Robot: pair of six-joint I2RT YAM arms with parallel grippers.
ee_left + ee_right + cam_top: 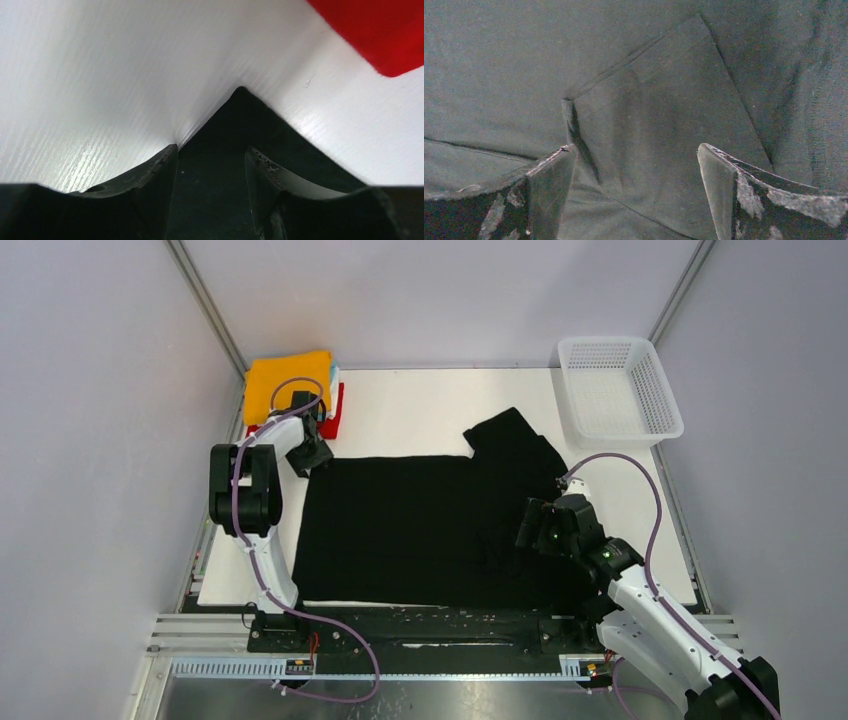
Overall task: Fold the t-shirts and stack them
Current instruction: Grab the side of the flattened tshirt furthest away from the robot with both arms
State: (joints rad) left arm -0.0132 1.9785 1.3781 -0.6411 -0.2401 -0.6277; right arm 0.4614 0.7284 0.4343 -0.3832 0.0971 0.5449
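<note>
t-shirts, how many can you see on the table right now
4 visible: black shirt spread across the middle of the table; orange shirt, pale shirt showing only an edge, and red shirt, stacked at the far left corner. More may be hidden inside that stack.

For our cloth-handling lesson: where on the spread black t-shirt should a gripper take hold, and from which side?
Probably its far-left corner, from above. The black t-shirt lies flat on the table, so a pointed corner gives an edge to pinch; the left gripper has jaws either side of it.
</note>
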